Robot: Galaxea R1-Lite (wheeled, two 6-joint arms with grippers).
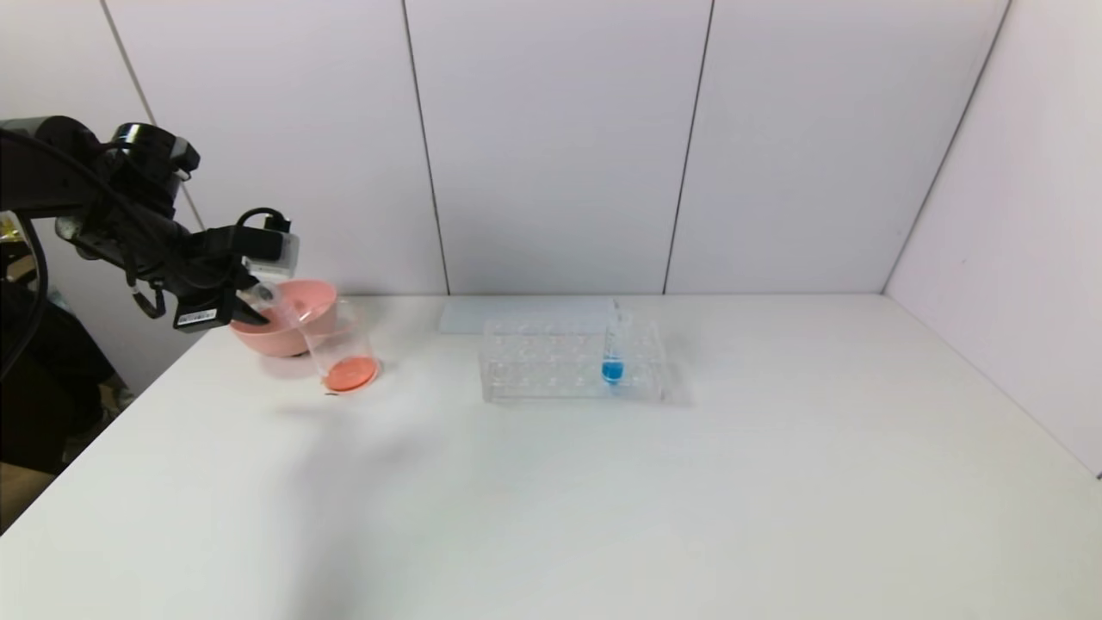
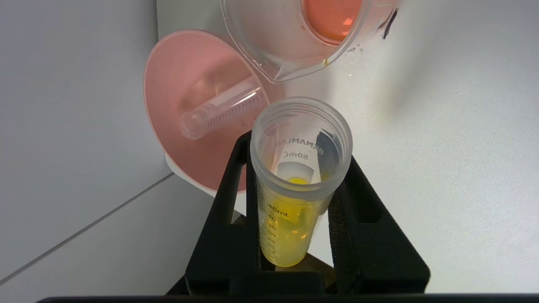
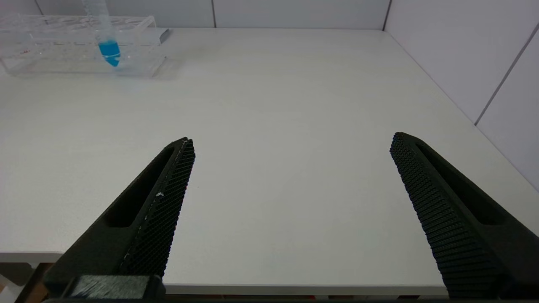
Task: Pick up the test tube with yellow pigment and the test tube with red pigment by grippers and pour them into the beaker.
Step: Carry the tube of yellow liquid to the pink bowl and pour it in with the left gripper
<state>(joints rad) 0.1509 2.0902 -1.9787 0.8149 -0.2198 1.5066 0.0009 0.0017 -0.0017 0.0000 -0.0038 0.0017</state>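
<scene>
My left gripper (image 1: 256, 303) (image 2: 298, 152) is shut on the test tube with yellow pigment (image 2: 290, 210) (image 1: 274, 295), held above the table's far left. The tube is tilted, and its open mouth points at the pouring lip of the beaker (image 1: 343, 351) (image 2: 261, 50), just short of it. Yellow liquid lies in the tube's lower part. The beaker holds a shallow red-orange layer. No tube with red pigment is in view; an empty clear tube (image 2: 223, 111) lies in the pink bowl (image 2: 181, 80). My right gripper (image 3: 290, 143) hangs open over the table's near edge, holding nothing.
The pink bowl (image 1: 277, 340) stands right behind the beaker, near the back wall. A clear tube rack (image 1: 551, 366) (image 3: 80, 50) sits mid-table with a blue-liquid tube (image 1: 613, 355) (image 3: 108, 48) upright in it. A small dark smear (image 2: 389, 25) marks the table by the beaker.
</scene>
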